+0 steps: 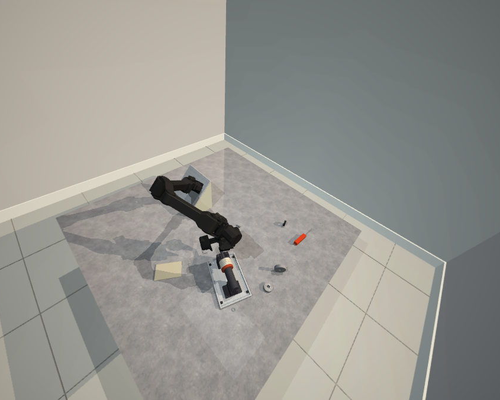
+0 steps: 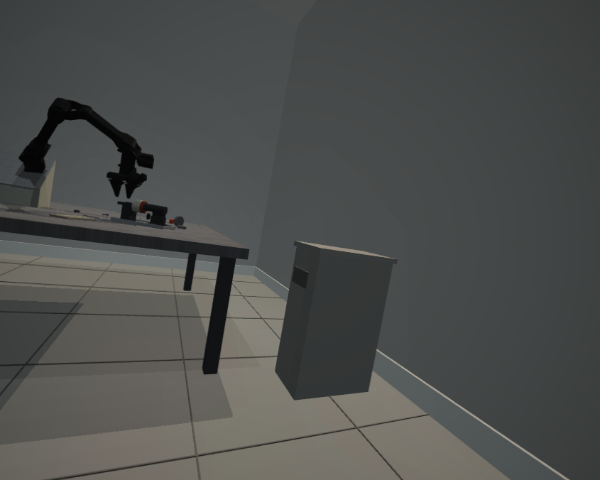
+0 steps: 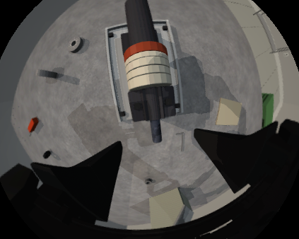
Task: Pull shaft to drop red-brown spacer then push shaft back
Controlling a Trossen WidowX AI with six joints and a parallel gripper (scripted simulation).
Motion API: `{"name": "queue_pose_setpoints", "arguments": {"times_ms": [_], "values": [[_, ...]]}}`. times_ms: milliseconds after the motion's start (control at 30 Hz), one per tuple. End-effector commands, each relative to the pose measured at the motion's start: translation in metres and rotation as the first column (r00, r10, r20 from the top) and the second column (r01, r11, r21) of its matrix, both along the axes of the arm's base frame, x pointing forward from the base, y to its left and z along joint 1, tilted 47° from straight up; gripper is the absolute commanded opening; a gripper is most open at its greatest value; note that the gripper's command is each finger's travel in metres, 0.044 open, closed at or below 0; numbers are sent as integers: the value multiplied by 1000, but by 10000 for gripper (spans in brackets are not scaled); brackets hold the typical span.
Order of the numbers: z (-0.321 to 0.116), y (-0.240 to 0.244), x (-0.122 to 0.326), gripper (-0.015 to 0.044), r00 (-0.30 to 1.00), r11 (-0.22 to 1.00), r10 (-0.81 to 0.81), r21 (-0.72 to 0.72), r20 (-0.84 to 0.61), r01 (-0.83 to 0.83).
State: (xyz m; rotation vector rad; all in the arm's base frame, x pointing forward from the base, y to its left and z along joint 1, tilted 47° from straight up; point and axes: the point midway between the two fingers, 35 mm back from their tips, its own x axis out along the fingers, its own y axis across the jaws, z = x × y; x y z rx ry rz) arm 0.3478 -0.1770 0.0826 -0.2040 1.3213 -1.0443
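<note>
A dark shaft (image 3: 156,133) (image 2: 120,202) sticks out of the support block (image 3: 136,104) (image 2: 128,211) on the near side in the wrist view. Several cream spacers (image 3: 148,69) (image 1: 225,261) (image 2: 136,205) sit side by side against that block. The red-brown spacer (image 3: 145,47) (image 1: 226,267) (image 2: 143,206) sits between them and the dark housing (image 3: 141,22) (image 1: 229,276) (image 2: 155,209). All stand on a pale base plate (image 3: 112,72) (image 1: 236,301). My gripper (image 3: 159,138) (image 2: 123,197) is open and empty, pointing down above the shaft's free end. In the top view the arm hides the fingertips.
A cream slab (image 1: 168,270) (image 3: 228,112) lies beside the plate. On the other side are a grey disc (image 1: 280,268), a pale ring (image 3: 79,45), a red-handled screwdriver (image 1: 300,239) (image 3: 32,124) and a small black part (image 1: 284,222) (image 3: 47,154). A wedge-shaped box (image 1: 205,197) stands by the arm's base.
</note>
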Motion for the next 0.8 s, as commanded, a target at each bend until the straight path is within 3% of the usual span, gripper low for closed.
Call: {"name": "queue_pose_setpoints", "arguments": {"times_ms": [0,767], "values": [[0,-1,1,440,1000,1000,2,-2,-6,-2],[-10,-11,-1,440,1000,1000,2,-2,-6,-2]]}}
